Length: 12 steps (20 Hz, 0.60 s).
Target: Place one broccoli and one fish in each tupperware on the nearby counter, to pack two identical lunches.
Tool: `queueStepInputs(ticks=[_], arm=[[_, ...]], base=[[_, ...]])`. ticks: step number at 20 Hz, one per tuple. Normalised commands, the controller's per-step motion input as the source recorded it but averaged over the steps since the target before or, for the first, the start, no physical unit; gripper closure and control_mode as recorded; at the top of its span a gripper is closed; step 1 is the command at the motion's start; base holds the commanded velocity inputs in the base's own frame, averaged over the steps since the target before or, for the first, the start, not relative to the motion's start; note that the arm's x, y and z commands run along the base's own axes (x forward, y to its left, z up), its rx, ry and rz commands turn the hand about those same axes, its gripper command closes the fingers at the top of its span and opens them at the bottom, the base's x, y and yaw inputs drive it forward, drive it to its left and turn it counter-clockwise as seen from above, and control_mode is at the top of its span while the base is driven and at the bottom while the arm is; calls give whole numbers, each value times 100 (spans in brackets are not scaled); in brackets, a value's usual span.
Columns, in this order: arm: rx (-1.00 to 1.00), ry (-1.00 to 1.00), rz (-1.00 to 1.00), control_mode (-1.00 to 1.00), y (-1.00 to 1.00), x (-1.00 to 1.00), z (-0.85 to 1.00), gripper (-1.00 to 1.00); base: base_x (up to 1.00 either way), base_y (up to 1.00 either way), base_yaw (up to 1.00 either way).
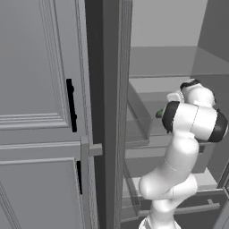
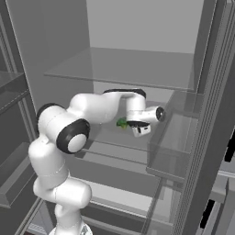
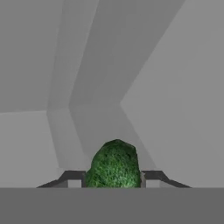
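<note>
Between the fingers (image 3: 113, 181), broccoli (image 3: 114, 165), clamped on both sides

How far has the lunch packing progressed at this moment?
Nothing visibly packed yet. In hand: the two-finger gripper is closed on a bright-green lumpy broccoli floret inside the grey fridge compartment, above its glass shelf. Left: carrying it out to a tupperware; remaining items not visible here.

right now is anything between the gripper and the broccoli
Nothing visible. In the hand view the broccoli sits right between the two finger tips, and the gripper is shut on it. In the right base view the floret shows at the hand, inside the open grey compartment.
</note>
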Motion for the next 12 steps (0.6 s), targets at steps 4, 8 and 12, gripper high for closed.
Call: queueStepInputs(ticks=[4, 8, 12], arm=[[2, -9, 0, -100, 20, -78, 7, 100], [0, -9, -2, -100, 21, -85, 53, 100], [0, 0, -7, -100, 14, -89, 63, 100]], base=[[0, 0, 0], [0, 0, 0], [0, 0, 0]])
